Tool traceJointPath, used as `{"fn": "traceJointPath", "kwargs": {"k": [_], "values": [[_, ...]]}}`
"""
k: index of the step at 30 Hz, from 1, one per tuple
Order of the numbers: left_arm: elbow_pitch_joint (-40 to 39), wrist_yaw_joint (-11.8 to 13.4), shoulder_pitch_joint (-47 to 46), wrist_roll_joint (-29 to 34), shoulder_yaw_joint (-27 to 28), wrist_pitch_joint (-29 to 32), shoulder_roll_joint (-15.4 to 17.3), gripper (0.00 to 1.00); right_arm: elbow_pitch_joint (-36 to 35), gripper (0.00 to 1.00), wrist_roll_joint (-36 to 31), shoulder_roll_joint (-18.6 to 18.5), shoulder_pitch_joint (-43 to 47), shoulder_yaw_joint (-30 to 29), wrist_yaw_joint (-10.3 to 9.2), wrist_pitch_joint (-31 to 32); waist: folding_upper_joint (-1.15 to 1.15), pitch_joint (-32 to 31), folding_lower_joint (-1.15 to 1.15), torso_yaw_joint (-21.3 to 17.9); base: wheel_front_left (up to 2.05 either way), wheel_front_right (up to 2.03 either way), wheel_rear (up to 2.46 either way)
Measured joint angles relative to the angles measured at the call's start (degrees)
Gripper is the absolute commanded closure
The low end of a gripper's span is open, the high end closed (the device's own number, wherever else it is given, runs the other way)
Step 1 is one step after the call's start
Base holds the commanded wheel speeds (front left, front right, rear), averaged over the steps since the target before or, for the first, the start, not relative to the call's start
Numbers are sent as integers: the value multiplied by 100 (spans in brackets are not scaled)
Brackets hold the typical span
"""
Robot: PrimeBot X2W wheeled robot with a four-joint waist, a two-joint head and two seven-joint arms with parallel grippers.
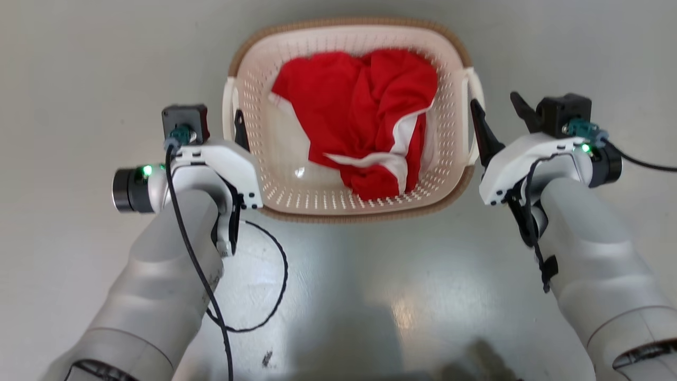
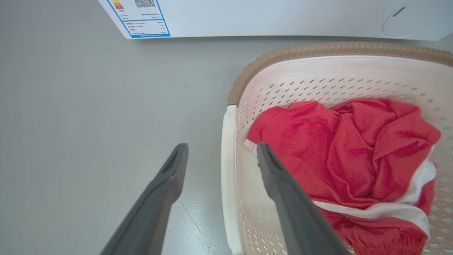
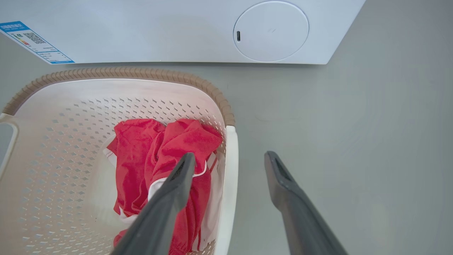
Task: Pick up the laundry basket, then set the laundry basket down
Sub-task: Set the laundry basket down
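- Head view: laundry basket [image 1: 280, 174] sat on the grey floor [image 1: 79, 79] between both arms, holding a crumpled red-and-white garment [image 1: 365, 111]. Left gripper [image 1: 232, 129] and right gripper [image 1: 500, 114] were at its side handles, both with jaws spread.
- Left wrist view: left gripper [image 2: 222, 148] was open and straddled the white handle [image 2: 228, 177], one finger inside the basket and one outside. Washing machine [image 2: 265, 17] stood just behind.
- Right wrist view: right gripper [image 3: 230, 156] was likewise open astride the other handle [image 3: 230, 198]. Contact: couldn't tell.

Glossy grey floor [image 1: 79, 79], soft glare patches [image 1: 404, 312], white appliance [image 3: 159, 32], possibly a washer, blue-edged label [image 2: 141, 17]
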Motion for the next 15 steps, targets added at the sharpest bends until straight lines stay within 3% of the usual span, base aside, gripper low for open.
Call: {"fn": "traceJointPath", "kwargs": {"k": [5,11,15], "values": [[-414,4,411,192,531,-16,-9,0,-272,0,-344,3,344,-254,0,0,0,-484,0,2,0,0,0],[-719,-336,1111,566,1414,-18,153,0,-706,0,-516,14,847,-377,0,-2,0,-1162,0,1,0,0,0],[-849,-549,1599,835,1868,-16,62,0,-892,0,-664,25,1273,-420,0,-3,0,-1676,0,10,0,0,0]]}}
